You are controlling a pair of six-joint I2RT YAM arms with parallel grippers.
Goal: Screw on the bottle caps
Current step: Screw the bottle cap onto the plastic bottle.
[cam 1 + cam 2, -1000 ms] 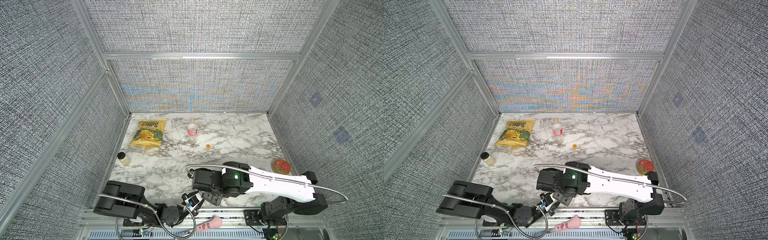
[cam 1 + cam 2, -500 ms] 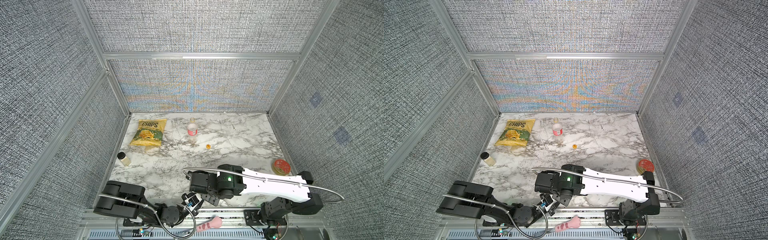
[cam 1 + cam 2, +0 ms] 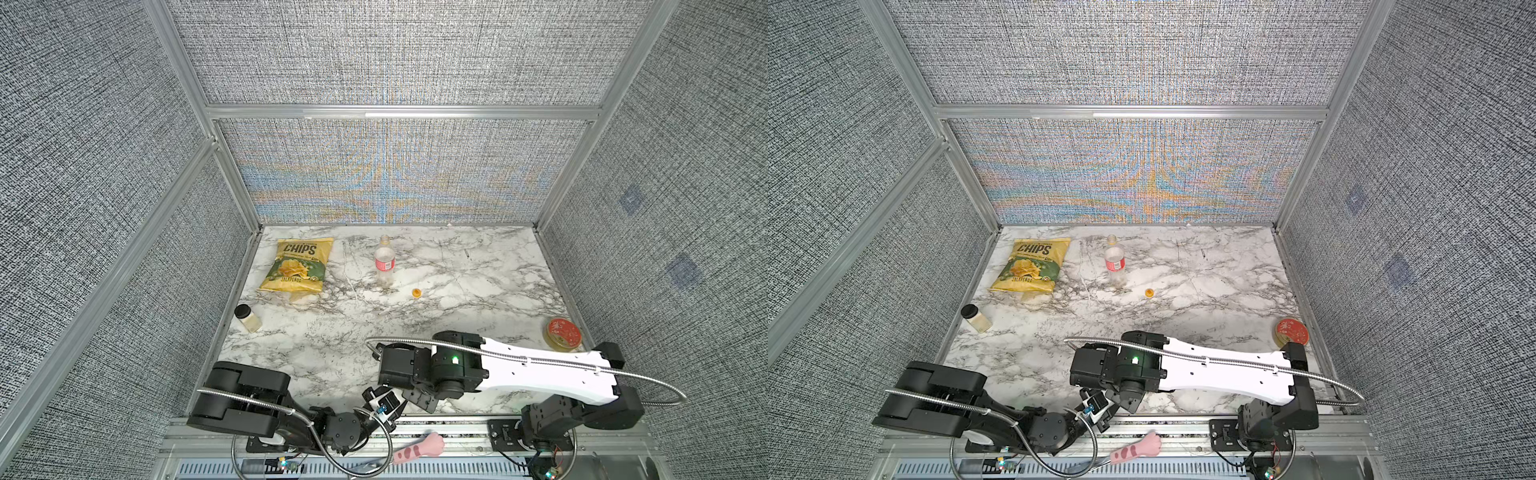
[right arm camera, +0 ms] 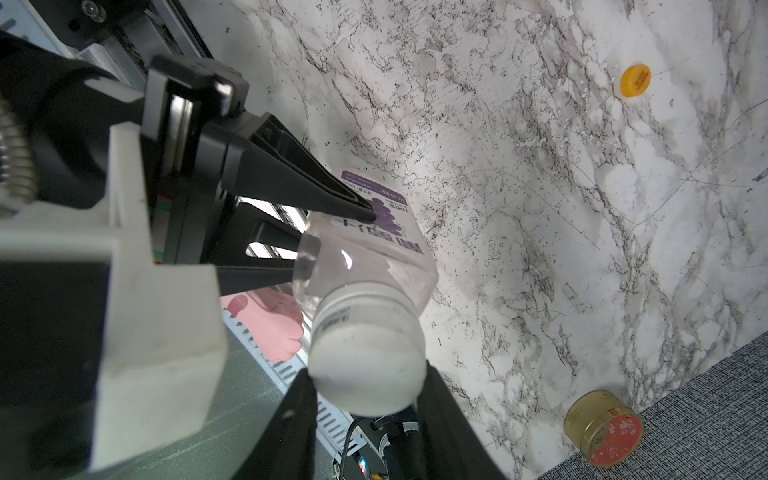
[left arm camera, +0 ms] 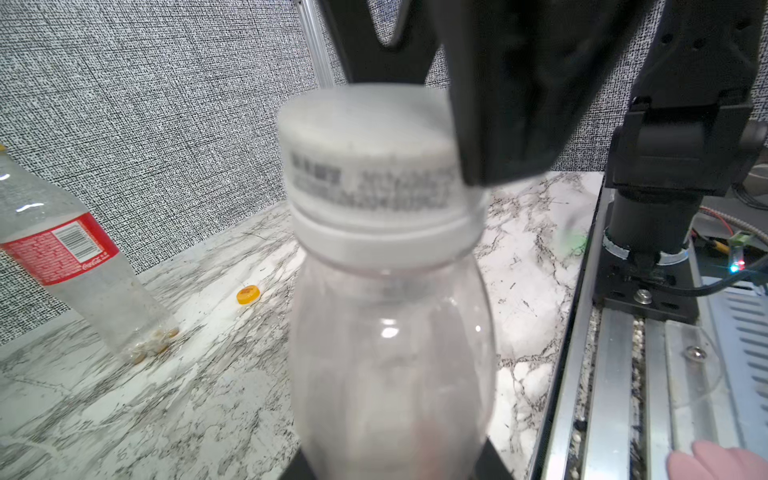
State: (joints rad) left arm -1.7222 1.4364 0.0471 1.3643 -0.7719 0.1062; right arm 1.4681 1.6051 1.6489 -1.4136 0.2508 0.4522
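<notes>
Right wrist view first: your right gripper [image 4: 368,390] comes in from the bottom edge, with a finger on each side of the white cap [image 4: 365,357]. It looks pinched onto the cap. The cap sits on the neck of the pink-tinted bottle [image 4: 365,257], and the camera looks almost straight down the bottle's long axis. From the left of the frame, the left gripper [image 4: 336,239] is clamped across the bottle's body. So the bottle runs lengthwise from the cap away from the right gripper, which is what a twist needs. I can't tell if the threads are fully home.

Left wrist view: the bottle fills the centre and stands upright in the frame, cap at the top. One right finger [image 5: 498,124] presses the cap's right side. The red-label bottle [image 5: 62,257] stands uncapped at the left edge, leaning in the frame. The orange cap [image 5: 248,295] lies on the bench [image 5: 124,395] between the two bottles, well apart from the grippers.

Both top views: the two wrists meet at lower centre and hide the held bottle. The chips bag [image 3: 298,266], black-lidded jar [image 3: 247,318] and red tin [image 3: 562,332] are all well clear, so nothing blocks the twist.
</notes>
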